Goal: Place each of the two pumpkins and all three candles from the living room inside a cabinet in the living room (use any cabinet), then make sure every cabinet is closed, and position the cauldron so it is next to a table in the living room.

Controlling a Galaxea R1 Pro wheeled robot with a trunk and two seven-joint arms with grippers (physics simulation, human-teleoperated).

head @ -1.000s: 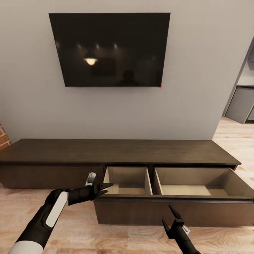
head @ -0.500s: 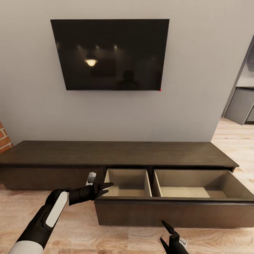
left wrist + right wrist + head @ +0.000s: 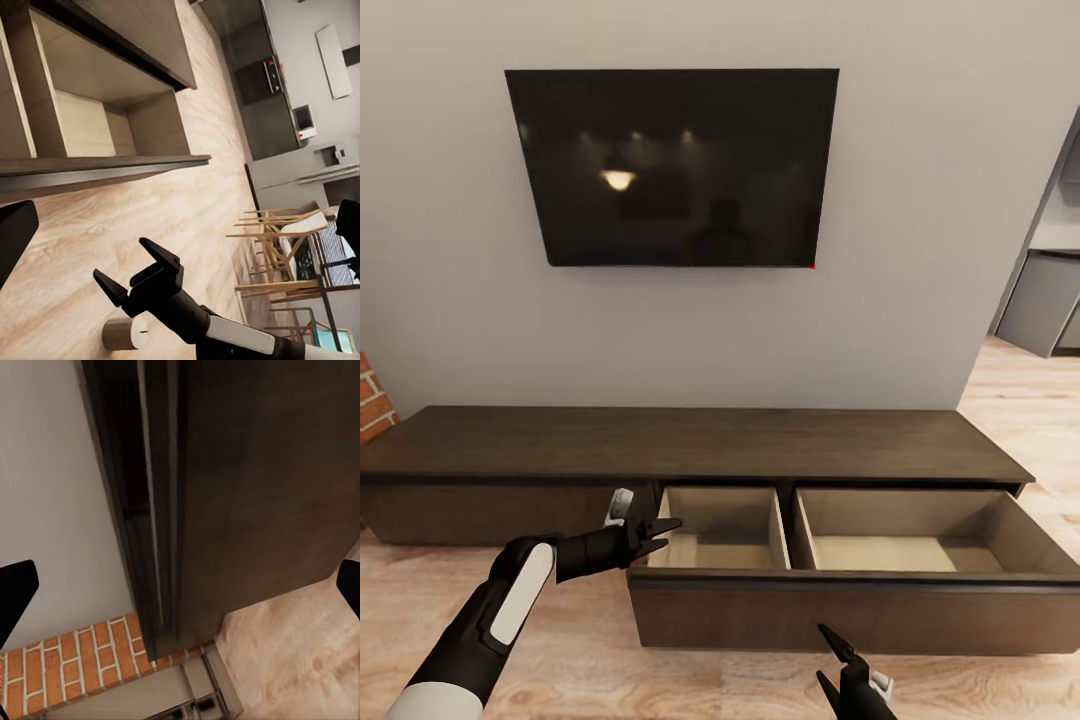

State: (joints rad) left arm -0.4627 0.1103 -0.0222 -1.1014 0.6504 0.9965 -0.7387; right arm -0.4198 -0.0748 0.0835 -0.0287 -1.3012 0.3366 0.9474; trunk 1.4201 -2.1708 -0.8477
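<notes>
The cabinet (image 3: 690, 440) runs long and low along the wall under a TV. Its wide drawer (image 3: 840, 612) is pulled out, and both pale compartments (image 3: 725, 545) (image 3: 900, 550) are empty. My left gripper (image 3: 665, 533) hangs open at the drawer's left front corner, holding nothing. My right gripper (image 3: 822, 655) is open and empty, low in front of the drawer face; the left wrist view also catches this right gripper (image 3: 120, 259) over the wood floor. The right wrist view faces the dark cabinet (image 3: 255, 487) up close. A candle stands on the floor by my right gripper; the pumpkins and cauldron are out of view.
A black TV (image 3: 672, 165) hangs on the grey wall. Red brick (image 3: 372, 395) edges the left. Light wood floor (image 3: 560, 670) spreads in front. A kitchen opening (image 3: 1045, 300) lies to the right, and wooden chairs (image 3: 277, 240) stand beyond.
The whole head view has shifted, so the TV and cabinet sit lower in the picture. My right gripper has dropped toward the bottom edge. The left arm holds the same pose.
</notes>
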